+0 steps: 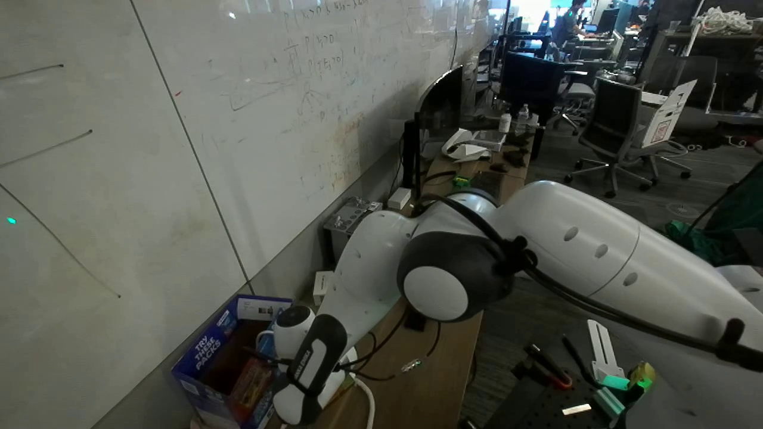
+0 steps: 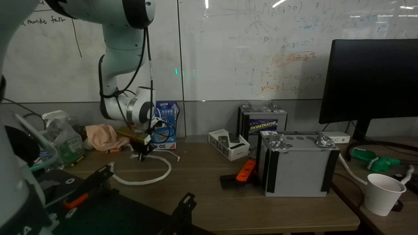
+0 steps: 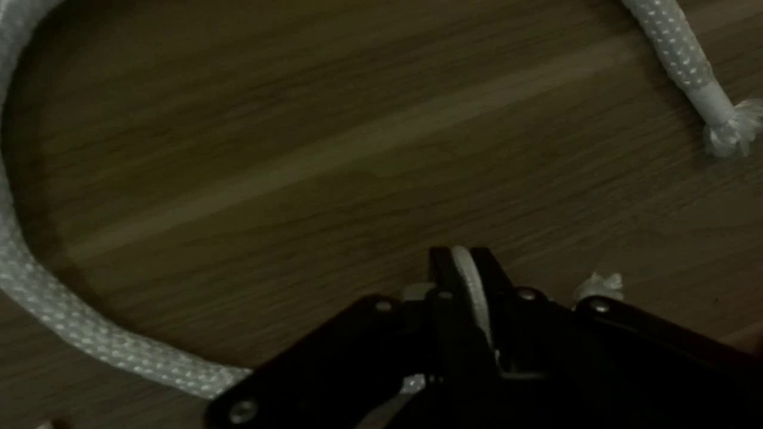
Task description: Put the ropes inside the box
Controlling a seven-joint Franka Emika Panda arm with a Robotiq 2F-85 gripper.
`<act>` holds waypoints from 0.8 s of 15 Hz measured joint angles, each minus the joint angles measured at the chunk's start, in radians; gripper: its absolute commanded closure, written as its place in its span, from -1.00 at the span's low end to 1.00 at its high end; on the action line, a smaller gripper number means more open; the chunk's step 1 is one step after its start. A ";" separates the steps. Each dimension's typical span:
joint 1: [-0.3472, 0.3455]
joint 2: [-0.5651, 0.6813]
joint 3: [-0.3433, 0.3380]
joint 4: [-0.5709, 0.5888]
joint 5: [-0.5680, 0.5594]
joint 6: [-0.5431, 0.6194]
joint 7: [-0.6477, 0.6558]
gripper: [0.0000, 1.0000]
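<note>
A thick white rope (image 2: pixel 143 182) lies in a loose loop on the table; it also shows in the wrist view (image 3: pixel 119 348) and in an exterior view (image 1: pixel 369 399). A frayed rope end (image 3: pixel 709 107) lies at the wrist view's upper right, and another tuft shows beside the jaws. My gripper (image 3: pixel 464 250) is low over the table, its fingers nearly together with a white strip of rope between them. It also shows in an exterior view (image 2: pixel 142 157). The blue box (image 2: pixel 166 122) stands behind it; its open top (image 1: pixel 205 351) shows a reddish pack inside and a white loop at its rim.
A peach cloth (image 2: pixel 106 137) and a spray bottle (image 2: pixel 70 143) lie beside the gripper. A white carton (image 2: pixel 228 143), an orange tool (image 2: pixel 246 170) and a grey case (image 2: pixel 297 169) stand farther along. Another white cord (image 2: pixel 351 169) shows behind the case. Dark cables hang from the arm.
</note>
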 measured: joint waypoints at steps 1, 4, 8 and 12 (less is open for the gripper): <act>0.004 0.000 -0.004 0.003 0.000 -0.008 0.003 0.91; 0.021 -0.001 -0.025 0.021 0.000 -0.072 0.016 0.85; 0.034 -0.032 -0.046 0.049 -0.002 -0.216 0.031 0.86; 0.033 -0.136 -0.055 0.045 -0.005 -0.320 0.042 0.85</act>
